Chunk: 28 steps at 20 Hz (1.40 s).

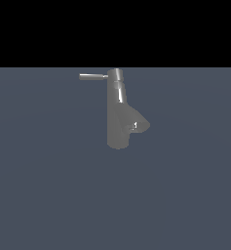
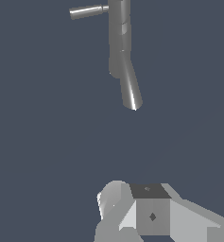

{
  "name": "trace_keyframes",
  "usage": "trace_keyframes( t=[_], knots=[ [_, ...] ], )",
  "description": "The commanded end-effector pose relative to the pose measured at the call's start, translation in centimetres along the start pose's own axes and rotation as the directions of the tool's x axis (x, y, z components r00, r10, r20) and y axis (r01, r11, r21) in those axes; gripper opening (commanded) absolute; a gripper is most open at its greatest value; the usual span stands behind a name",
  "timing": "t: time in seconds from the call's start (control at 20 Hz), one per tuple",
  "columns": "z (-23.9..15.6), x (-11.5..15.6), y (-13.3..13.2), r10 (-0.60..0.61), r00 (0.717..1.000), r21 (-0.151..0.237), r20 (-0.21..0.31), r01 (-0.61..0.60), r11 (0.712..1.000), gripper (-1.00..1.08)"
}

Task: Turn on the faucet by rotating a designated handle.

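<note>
Wrist view: nearest, blocky grey gripper (image 2: 132,212) parts, faceted and matte; whether its fingers are spread or pressed together cannot be told. Well beyond stands the shiny grey metal faucet (image 1: 119,117), a tall cylinder flaring into a stubby spout. From its narrow top cap, the handle (image 1: 92,76), a thin straight rod, juts sideways.

The faucet (image 1: 119,119) looks like smooth grey metal, glossy, with bright highlights along its neck and spout. The handle (image 1: 93,76) is a rod of the same polished metal. The tabletop (image 1: 44,185) is a flat, matt blue-grey surface. The claw (image 2: 146,215) looks matt grey.
</note>
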<state>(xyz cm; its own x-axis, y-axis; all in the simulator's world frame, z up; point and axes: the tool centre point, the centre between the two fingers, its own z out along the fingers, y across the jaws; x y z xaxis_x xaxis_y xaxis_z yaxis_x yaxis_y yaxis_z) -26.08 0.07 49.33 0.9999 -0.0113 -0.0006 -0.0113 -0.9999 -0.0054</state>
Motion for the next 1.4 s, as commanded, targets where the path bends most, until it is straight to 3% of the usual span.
trace_keyframes(
  t=[0.0,0.8,1.35],
  knots=[
    [0.0,0.0,0.0,0.000,1.000,0.000,0.000,0.000,1.000,-1.00],
    [-2.0,0.8,-0.8,-0.058,0.998,0.034,-0.035,0.059,0.998,-1.00],
    [-1.9,2.4,-1.0,-0.013,1.000,0.064,-0.027,0.014,0.998,-1.00]
  ],
)
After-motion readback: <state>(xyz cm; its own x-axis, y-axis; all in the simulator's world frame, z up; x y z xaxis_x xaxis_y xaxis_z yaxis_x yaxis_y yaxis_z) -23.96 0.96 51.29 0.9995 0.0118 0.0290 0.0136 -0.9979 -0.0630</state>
